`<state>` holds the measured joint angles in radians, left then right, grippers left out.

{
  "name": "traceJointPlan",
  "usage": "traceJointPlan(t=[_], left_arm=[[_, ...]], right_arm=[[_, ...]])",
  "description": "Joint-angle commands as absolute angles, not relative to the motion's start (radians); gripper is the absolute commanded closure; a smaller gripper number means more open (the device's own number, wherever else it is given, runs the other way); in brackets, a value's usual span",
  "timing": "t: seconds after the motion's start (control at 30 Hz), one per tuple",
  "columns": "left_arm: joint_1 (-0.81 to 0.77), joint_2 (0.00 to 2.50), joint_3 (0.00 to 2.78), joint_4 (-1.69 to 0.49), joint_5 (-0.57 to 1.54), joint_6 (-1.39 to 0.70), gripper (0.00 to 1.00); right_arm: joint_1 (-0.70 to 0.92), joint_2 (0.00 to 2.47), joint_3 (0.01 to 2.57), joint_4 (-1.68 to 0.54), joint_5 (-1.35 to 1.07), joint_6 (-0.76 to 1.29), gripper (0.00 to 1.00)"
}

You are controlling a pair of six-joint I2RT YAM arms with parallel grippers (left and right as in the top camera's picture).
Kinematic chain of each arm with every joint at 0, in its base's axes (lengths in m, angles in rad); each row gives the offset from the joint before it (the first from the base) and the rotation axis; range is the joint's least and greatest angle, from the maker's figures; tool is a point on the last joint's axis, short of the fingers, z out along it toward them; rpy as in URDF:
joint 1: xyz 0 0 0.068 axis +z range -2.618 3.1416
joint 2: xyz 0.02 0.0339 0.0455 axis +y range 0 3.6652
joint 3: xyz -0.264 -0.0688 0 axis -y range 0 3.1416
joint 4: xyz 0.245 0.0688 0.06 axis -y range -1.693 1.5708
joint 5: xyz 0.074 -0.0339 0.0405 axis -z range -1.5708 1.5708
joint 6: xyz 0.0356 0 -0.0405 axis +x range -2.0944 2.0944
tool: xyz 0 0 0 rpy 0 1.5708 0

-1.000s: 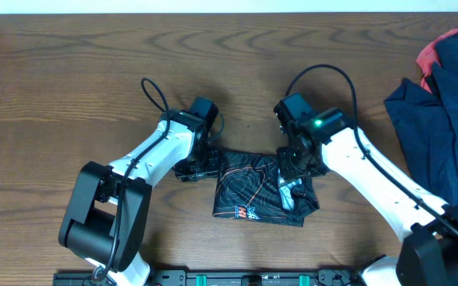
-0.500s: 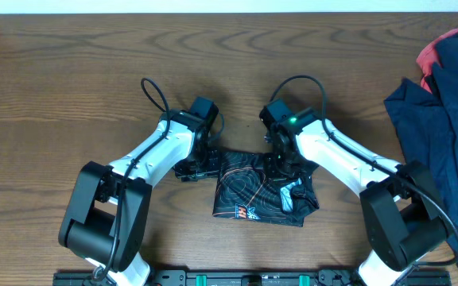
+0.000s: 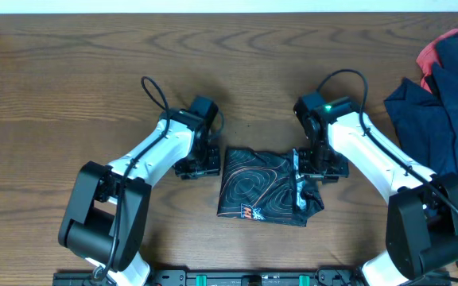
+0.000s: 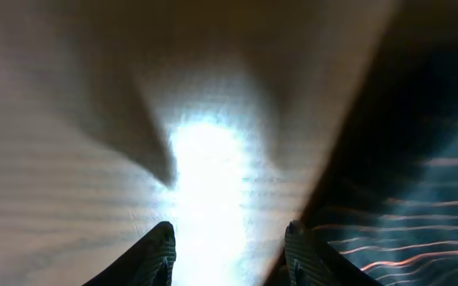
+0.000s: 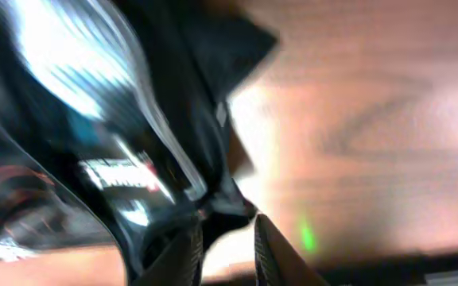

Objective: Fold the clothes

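Observation:
The black jersey with orange-white contour lines lies folded into a small rectangle at the table's front centre. My left gripper rests on the wood just off its left edge. In the left wrist view that gripper is open over bare table, with the jersey beside its right finger. My right gripper sits at the jersey's bunched right edge. In the right wrist view it is narrowly open, and a corner of the jersey lies just past the fingertips, with table showing in the gap.
A navy garment with a red one under it is heaped at the table's right side. Black cables loop behind both arms. The table's front edge is close below the jersey.
My right gripper went in over the jersey's middle, then drew back right to its edge; the jersey's right part now lies flatter and spread rightward. The left arm has not moved.

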<state>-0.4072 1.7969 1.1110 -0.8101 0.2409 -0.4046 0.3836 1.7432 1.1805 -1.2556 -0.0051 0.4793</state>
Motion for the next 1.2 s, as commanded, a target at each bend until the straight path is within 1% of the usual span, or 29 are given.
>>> traceJointPlan(t=[0.0, 0.1, 0.23, 0.3, 0.4, 0.5, 0.63, 0.8, 0.83, 0.87, 0.9, 0.93, 1.03, 1.17], left_arm=[[-0.393, 1.755, 1.195, -0.761, 0.216, -0.340, 0.53], [-0.394, 1.753, 1.213, -0.641, 0.234, -0.300, 0.48], [-0.394, 1.773, 1.212, -0.556, 0.300, -0.299, 0.46], [-0.394, 1.797, 1.212, -0.553, 0.323, -0.300, 0.45], [-0.394, 1.841, 1.205, -0.569, 0.350, -0.300, 0.44], [-0.394, 1.884, 1.198, -0.571, 0.437, -0.300, 0.42], [-0.401, 1.934, 1.198, -0.580, 0.529, -0.300, 0.42], [-0.426, 1.977, 1.195, -0.626, 0.532, -0.299, 0.41], [-0.432, 1.983, 1.195, -0.632, 0.532, -0.296, 0.46], [-0.437, 1.987, 1.195, -0.633, 0.535, -0.283, 0.56], [-0.441, 1.988, 1.195, -0.635, 0.536, -0.263, 0.73], [-0.443, 1.988, 1.195, -0.635, 0.535, -0.233, 0.93], [-0.424, 1.983, 1.198, -0.632, 0.503, -0.191, 0.94], [-0.326, 1.982, 1.231, -0.627, 0.346, -0.192, 0.94]], right_arm=[[0.396, 1.732, 1.178, -1.287, -0.045, 0.457, 0.80], [0.427, 1.732, 1.178, -1.298, -0.096, 0.432, 0.81], [0.486, 1.732, 1.178, -1.291, -0.141, 0.432, 0.81], [0.521, 1.732, 1.178, -1.278, -0.163, 0.432, 0.80], [0.564, 1.732, 1.175, -1.262, -0.162, 0.434, 0.75], [0.588, 1.732, 1.165, -1.234, -0.162, 0.452, 0.71], [0.592, 1.734, 1.127, -1.173, -0.162, 0.472, 0.70], [0.574, 1.734, 1.091, -1.137, -0.153, 0.478, 0.71], [0.566, 1.733, 1.091, -1.138, -0.146, 0.478, 0.71], [0.556, 1.730, 1.091, -1.138, -0.137, 0.478, 0.71], [0.545, 1.728, 1.091, -1.138, -0.132, 0.477, 0.71], [0.530, 1.724, 1.092, -1.137, -0.131, 0.476, 0.72], [0.484, 1.703, 1.098, -1.141, -0.131, 0.455, 0.76], [0.418, 1.626, 1.105, -1.145, -0.131, 0.418, 0.77]])
